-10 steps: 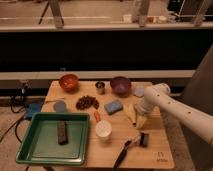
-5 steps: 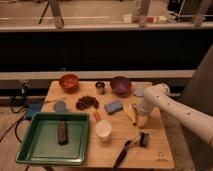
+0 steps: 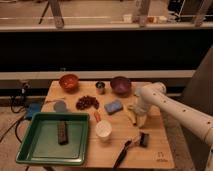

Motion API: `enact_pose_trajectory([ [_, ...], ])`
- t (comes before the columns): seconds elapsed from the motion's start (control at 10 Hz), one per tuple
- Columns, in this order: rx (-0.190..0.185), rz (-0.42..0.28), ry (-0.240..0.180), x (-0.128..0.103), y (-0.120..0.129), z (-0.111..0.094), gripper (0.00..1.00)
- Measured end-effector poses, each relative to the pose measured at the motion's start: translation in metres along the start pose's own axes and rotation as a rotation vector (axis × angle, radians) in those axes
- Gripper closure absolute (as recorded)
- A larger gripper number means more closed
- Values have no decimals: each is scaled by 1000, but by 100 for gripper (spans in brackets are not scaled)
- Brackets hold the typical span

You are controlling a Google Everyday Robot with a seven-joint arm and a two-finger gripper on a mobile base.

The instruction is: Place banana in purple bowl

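Gripper hangs over the table's right side, just beside the banana. From there, bare wood runs to the purple bowl at 11 o'clock. Blue sponge blocks 10 o'clock, small dark block at 6.

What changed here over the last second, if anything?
The gripper shifted a little to the left. The gripper stays open and low over the right side of the table, close beside the banana. The banana lies where it was, in front of the purple bowl. Nothing was taken hold of or let go, and the other things kept their places.
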Motion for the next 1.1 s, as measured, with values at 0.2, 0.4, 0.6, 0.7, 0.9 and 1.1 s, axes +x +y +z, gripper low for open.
enact_pose_trajectory([
  [0.2, -8, -70, -17, -4, 1, 1, 20],
  [0.4, -19, -134, -22, -10, 0, 3, 20],
  [0.6, -27, -167, -19, -12, 0, 5, 20],
  [0.7, -35, -180, -13, -12, 0, 7, 20],
  [0.9, -36, -170, -9, -12, 1, 8, 27],
  [1.1, -31, -149, -23, -4, 10, 2, 50],
])
